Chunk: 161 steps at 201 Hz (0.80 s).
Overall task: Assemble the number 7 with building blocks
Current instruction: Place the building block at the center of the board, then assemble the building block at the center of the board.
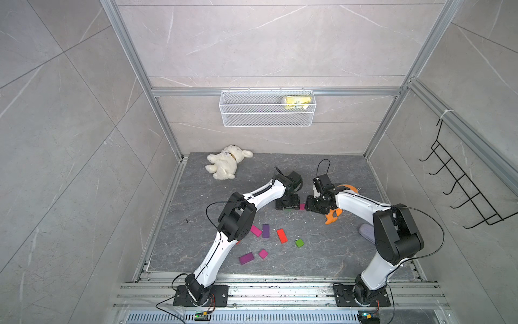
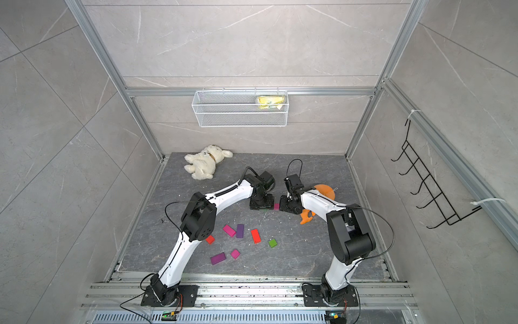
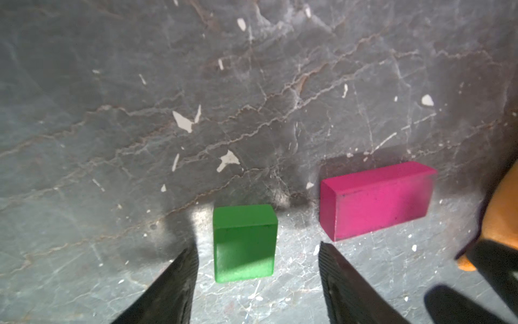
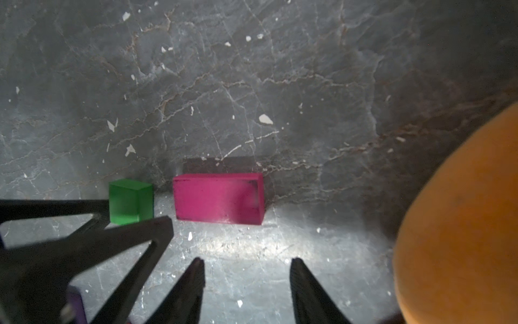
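Note:
A green block (image 3: 244, 241) stands on the dark stone floor between the fingers of my left gripper (image 3: 258, 246), which is open and clear of it on both sides. Beside it lies a magenta block (image 3: 375, 199), a small gap apart. My right gripper (image 4: 248, 261) is open just short of the magenta block (image 4: 218, 199), with only bare floor between its fingers. In both top views the two grippers (image 1: 287, 206) (image 1: 311, 206) face each other over this pair. Several loose building blocks (image 1: 281, 235) lie nearer the front. The number 7 is not built yet.
An orange plush toy (image 1: 333, 216) lies under my right arm, close beside the right gripper (image 4: 459, 224). A white plush dog (image 1: 227, 161) lies at the back left. A wire basket (image 1: 267, 108) hangs on the back wall. A hook rack (image 1: 462, 182) hangs on the right wall.

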### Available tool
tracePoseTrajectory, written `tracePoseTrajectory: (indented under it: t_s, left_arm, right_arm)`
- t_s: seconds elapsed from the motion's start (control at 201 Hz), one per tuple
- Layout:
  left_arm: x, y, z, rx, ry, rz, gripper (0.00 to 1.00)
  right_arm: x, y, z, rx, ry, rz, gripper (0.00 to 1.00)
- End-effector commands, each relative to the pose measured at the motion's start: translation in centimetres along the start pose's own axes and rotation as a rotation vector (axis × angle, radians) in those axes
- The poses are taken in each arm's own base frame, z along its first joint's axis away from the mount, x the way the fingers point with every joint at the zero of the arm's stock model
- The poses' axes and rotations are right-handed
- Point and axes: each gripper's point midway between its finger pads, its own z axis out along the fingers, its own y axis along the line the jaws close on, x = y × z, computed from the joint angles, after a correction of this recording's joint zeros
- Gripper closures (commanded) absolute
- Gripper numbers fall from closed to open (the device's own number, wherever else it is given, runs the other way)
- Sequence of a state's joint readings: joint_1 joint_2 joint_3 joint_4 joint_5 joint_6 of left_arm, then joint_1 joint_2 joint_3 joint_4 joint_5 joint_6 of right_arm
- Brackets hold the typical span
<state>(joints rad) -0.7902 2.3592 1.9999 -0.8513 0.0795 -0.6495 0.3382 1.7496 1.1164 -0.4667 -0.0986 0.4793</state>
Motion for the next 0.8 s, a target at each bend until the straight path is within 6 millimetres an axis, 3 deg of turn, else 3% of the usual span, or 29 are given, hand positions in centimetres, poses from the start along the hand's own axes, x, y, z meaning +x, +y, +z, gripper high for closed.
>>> tracePoseTrajectory:
  t_s: [0.0,0.114,0.169,0.254,0.294,0.383,0.562,0.796]
  left_arm:
    - [-1.0,0.0,-4.9,0.018,-0.101,-0.048,0.22]
    - [-1.6,1.4,-7.5,0.004,-0.171,-0.065,0.22]
    - [-1.7,2.1,-8.1,0.018,-0.181,-0.075,0.27]
    - [-2.1,2.5,-8.1,0.116,-0.181,-0.089,0.53]
    - [-2.4,2.6,-7.9,0.169,-0.18,-0.109,0.59]
    - [-2.5,2.6,-7.1,0.23,-0.163,-0.12,0.56]
    - [-1.9,1.8,-5.0,0.279,-0.11,-0.07,0.51]
    - [-2.1,0.6,-4.5,0.368,-0.123,-0.05,0.53]
  right_arm:
    - [-0.5,0.4,0.1,-0.001,0.01,0.003,0.52]
    - [-1.2,0.6,-0.3,-0.011,-0.017,0.008,0.53]
    - [-1.4,0.5,-0.3,-0.006,-0.018,0.01,0.54]
    - [-1.6,0.3,-0.1,0.0,-0.009,-0.008,0.56]
    - [-1.5,0.4,0.0,-0.009,-0.001,-0.024,0.58]
    - [-1.5,1.3,0.3,-0.067,0.015,-0.093,0.56]
    - [-1.2,1.2,0.8,-0.106,0.038,-0.09,0.48]
    - [-1.7,0.4,1.3,-0.144,0.041,-0.017,0.51]
